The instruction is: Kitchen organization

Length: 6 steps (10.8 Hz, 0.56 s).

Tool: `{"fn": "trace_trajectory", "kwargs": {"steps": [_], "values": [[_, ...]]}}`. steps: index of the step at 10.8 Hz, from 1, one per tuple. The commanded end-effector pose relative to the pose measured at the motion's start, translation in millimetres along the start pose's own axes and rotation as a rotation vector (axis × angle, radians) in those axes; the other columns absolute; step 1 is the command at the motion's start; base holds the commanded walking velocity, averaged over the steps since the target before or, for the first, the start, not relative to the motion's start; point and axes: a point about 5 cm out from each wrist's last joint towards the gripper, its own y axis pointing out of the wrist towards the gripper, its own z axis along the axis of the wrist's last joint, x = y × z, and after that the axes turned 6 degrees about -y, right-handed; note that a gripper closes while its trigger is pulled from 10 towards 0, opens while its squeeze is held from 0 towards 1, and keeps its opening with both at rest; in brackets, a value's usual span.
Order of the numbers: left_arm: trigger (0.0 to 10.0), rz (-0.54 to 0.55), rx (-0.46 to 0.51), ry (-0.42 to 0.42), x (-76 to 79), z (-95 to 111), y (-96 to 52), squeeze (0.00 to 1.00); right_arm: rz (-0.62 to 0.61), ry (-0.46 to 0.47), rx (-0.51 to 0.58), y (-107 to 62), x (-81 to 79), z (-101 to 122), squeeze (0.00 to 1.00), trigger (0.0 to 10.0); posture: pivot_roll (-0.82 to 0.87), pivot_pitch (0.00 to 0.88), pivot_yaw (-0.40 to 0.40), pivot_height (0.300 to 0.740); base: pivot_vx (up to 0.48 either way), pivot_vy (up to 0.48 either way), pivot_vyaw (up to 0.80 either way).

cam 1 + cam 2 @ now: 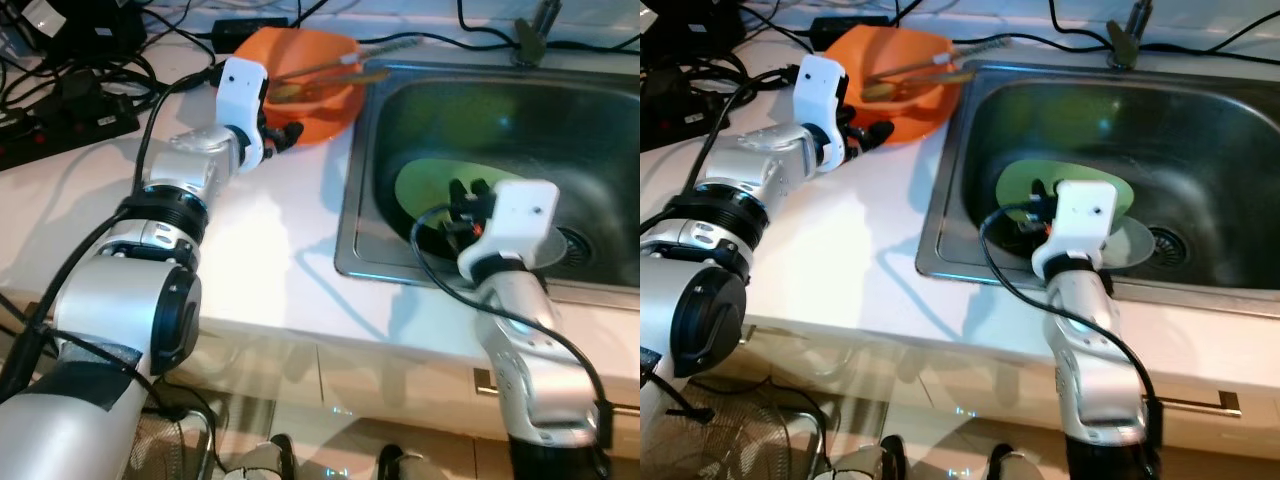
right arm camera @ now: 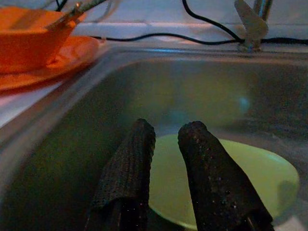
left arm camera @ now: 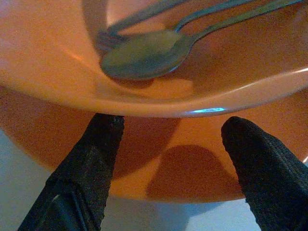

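Silver forearms fill the lower frame. At center right the right tool hangs over the steel sink, fingers nearly together with a narrow gap, grasping nothing, above a green plate on the basin floor. At upper left the left tool stands released, fingers spread against the side of an orange bowl holding a spoon and fork on the white worktop.

Orange bowl on counter, green plate in sink.
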Motion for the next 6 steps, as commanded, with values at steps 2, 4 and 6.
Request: {"fn": "trace_trajectory", "kwargs": {"steps": [2,4,6], "values": [[10.0,-0.019,-0.195,-0.002,-8.0,-39,-3.8,0.0,0.017,0.01,-0.034,6.7,-6.7,-10,0.0,10.0,0.15,0.184,0.085,0.74,0.0,0.0,0.0],[10.0,-0.032,-0.19,-0.015,-10.6,-34,-10.6,0.0,0.029,0.018,-0.014,14.7,-9.5,-10,0.0,10.0,0.19,0.15,0.076,0.74,0.0,0.0,0.0],[10.0,-0.032,-0.179,-0.029,-13.6,-28,-21.2,0.0,0.044,0.025,0.006,22.4,-13.5,-9,0.0,10.0,0.22,0.13,0.072,0.74,0.0,0.0,0.0]]}}
